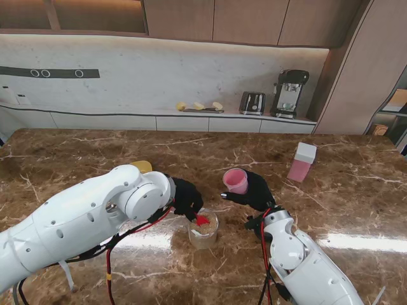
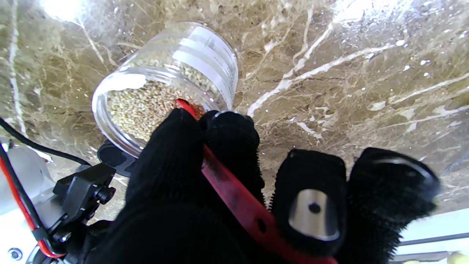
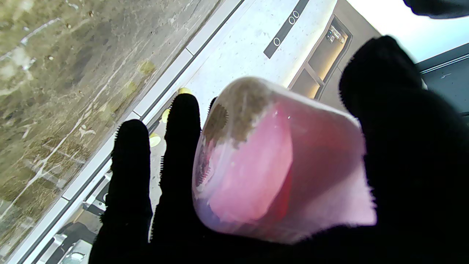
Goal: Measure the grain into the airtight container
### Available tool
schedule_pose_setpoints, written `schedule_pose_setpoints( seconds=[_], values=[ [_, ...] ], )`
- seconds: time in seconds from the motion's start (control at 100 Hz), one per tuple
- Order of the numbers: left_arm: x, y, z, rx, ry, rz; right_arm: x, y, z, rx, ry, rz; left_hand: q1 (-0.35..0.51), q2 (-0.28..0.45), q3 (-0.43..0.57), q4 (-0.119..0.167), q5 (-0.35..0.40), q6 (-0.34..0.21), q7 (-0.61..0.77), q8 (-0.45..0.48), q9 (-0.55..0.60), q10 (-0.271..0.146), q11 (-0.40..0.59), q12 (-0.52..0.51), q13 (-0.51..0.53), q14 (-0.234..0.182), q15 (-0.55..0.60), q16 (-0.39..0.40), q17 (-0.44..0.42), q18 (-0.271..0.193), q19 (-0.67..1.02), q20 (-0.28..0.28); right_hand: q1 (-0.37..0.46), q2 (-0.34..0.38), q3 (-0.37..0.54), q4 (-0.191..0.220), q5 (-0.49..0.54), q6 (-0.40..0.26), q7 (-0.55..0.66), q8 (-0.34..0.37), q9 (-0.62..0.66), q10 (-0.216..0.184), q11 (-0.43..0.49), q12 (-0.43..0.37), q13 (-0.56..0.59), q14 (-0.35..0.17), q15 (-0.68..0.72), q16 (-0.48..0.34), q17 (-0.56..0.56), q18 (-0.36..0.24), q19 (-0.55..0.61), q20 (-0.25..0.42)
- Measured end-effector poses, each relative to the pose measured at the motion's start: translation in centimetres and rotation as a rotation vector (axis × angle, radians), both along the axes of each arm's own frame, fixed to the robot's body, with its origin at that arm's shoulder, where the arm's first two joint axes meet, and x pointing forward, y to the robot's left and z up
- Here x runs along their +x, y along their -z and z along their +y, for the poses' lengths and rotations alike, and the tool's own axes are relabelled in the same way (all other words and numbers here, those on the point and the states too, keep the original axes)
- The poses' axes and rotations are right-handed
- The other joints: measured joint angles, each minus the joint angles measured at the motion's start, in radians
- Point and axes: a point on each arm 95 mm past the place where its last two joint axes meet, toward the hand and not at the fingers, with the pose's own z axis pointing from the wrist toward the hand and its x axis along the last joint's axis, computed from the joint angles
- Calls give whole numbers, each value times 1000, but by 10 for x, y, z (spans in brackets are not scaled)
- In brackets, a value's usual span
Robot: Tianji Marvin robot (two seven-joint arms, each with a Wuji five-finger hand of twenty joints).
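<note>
Grain jar (image 1: 203,230) takes my left hand's (image 1: 186,196) pinched red scoop (image 1: 202,220); right hand (image 1: 254,190) grips the pink container (image 1: 236,180) beside it, awaiting transfer.

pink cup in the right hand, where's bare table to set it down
Bare marble lies between the right hand and the pink white-lidded container, and across the far table. It is crowded by the clear grain jar, where the left hand holds a red scoop.

White rounded arms (image 1: 82,216) w/ red & black cables (image 1: 111,251), black-gloved fingers (image 2: 234,146) (metal plate on one).
</note>
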Motion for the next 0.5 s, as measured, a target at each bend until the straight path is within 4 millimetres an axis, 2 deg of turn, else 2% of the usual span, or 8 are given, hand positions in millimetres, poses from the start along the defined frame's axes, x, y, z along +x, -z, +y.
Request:
schedule_pose_setpoints(
  seconds=[0.09,0.37,0.5],
  values=[
    [0,1,-1,-12,-13,21,0,0,0,1,0,0,0,0,1,0,2,12,14,0,0,0,0,-1,0,0,0,0,0,0,0,0,0,0,0,0,0,0,0,0,0,0,0,0,0,0,0,0,0,0,0,0],
    [0,6,-2,-34,-47,65,0,0,0,2,2,-1,-1,0,9,0,0,7,24,32,0,0,0,-2,0,0,0,0,0,0,0,0,0,0,0,0,0,0,0,0,0,0,0,0,0,0,0,0,0,0,0,0],
    [0,8,-1,-48,-70,85,0,0,0,2,2,-1,-7,0,15,0,-10,-6,4,18,0,0,0,-2,0,0,0,0,0,0,0,0,0,0,0,0,0,0,0,0,0,0,0,0,0,0,0,0,0,0,0,0]
  ],
)
